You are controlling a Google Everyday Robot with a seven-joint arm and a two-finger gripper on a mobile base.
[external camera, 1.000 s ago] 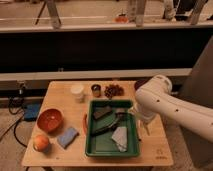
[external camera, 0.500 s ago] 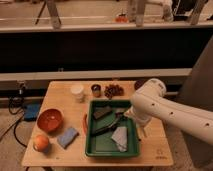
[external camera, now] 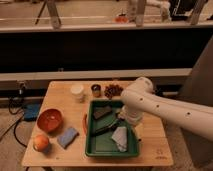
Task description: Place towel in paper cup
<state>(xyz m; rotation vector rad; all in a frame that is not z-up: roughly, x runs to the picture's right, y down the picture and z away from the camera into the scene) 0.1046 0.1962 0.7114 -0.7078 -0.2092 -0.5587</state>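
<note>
Wooden table, claw seemingly over green tray, towel inside

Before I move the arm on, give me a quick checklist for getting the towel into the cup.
1. Towel in view, lying in tray: ok.
2. Hand over tray, well above towel: ok.
3. Towel gripped: not yet.
4. Cup upright on table, beside dark cup: ok.
5. Cup empty: cannot tell.
</note>
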